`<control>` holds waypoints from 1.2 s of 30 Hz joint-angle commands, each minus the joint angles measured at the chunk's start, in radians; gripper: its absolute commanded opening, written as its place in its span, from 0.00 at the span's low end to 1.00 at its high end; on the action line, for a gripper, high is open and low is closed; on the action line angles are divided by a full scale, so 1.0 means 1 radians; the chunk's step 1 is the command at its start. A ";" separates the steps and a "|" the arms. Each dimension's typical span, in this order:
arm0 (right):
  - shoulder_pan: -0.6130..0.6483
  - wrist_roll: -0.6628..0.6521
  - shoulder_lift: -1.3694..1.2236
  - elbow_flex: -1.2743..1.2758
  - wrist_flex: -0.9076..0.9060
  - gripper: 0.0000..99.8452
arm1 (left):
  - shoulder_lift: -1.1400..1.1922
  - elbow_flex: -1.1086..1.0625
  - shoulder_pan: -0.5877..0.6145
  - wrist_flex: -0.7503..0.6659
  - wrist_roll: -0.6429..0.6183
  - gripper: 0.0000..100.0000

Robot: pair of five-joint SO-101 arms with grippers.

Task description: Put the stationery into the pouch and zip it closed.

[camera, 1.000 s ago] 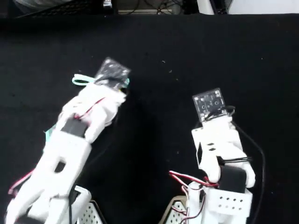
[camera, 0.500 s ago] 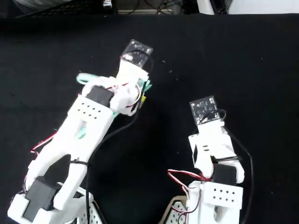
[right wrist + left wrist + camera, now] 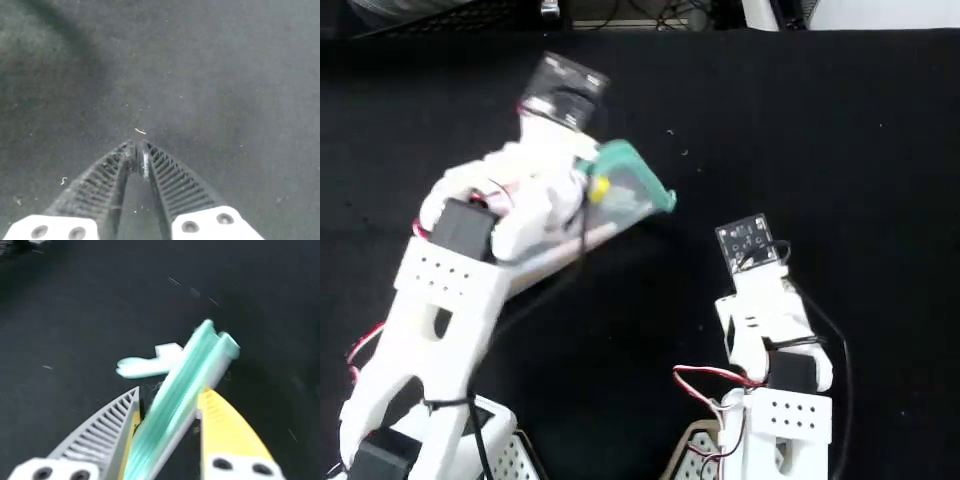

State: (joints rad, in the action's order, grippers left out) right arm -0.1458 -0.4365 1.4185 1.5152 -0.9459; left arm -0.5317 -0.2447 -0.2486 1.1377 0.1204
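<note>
The pouch (image 3: 626, 205) is clear with a teal zipper edge (image 3: 640, 173) and hangs lifted off the black table, left of centre. My left gripper (image 3: 592, 188) is opening around that edge. In the left wrist view its grey and yellow fingers (image 3: 216, 415) stand apart on either side of the teal zipper strip (image 3: 200, 357), and a pale pull tab (image 3: 142, 366) sticks out to one side. I cannot tell what the pouch holds. My right gripper (image 3: 136, 148) is shut on nothing, just above bare black cloth, and the right arm (image 3: 760, 300) stands at the front right.
The black tablecloth (image 3: 820, 130) covers the whole table, with open room at the back and right. The two arm bases (image 3: 760, 440) stand at the front edge. Cables and equipment lie beyond the far edge.
The left arm has swung around and lifted the pouch up and to the right, toward the table's middle. The right arm has come down closer to the table.
</note>
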 commanded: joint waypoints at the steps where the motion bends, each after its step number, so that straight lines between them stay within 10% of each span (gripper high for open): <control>1: 0.017 0.002 0.010 -0.004 0.011 0.01 | 0.018 -0.031 0.125 -0.212 -0.002 0.22; 8: 0.018 0.002 0.010 -0.004 0.014 0.01 | 0.060 -0.077 0.173 -0.313 0.000 0.22; 14: 0.018 0.008 0.010 -0.002 0.017 0.01 | -0.049 -0.136 0.202 -0.077 0.008 0.19; 18: 0.018 0.009 0.012 -0.004 0.017 0.01 | -0.167 -0.328 0.309 -0.066 0.032 0.03; 36: 0.023 0.381 0.012 0.038 0.031 0.01 | -0.827 -1.244 0.576 -0.313 0.115 0.05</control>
State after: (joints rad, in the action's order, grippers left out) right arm -0.1381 -0.0775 1.4185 1.5351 -0.9429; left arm -1.2850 -1.4062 0.3191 0.8846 0.2355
